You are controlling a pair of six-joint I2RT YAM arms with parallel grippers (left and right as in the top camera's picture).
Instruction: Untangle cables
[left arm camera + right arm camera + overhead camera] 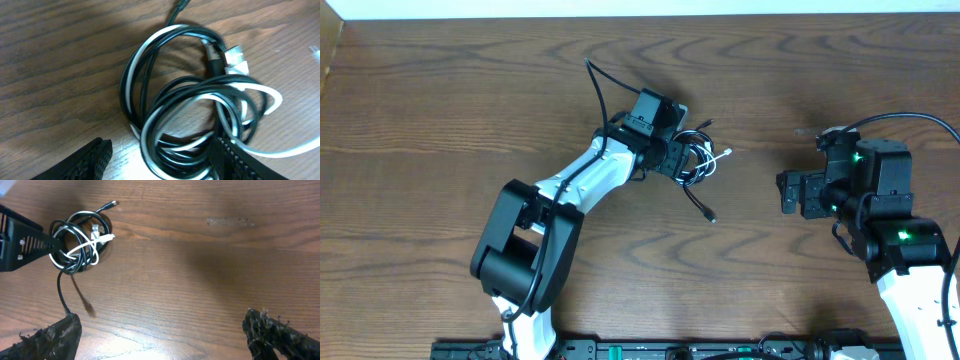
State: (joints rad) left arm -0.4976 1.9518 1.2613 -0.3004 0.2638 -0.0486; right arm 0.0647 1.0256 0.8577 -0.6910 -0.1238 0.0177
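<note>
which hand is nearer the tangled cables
Left. The left hand is right at the cables, open around part of the coil; the right hand is open well off to their right.

The black cable (61, 292) and white cable (105, 238) lie wound together in one small flat coil on the desk (200, 270). A black tail trails loose, and a white plug end pokes out sideways.

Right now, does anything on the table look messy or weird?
Yes. The black cable and white cable are wound together in one tangled coil at the left tool, with a black end trailing loose over the table. Nothing looks broken or spilled.
</note>
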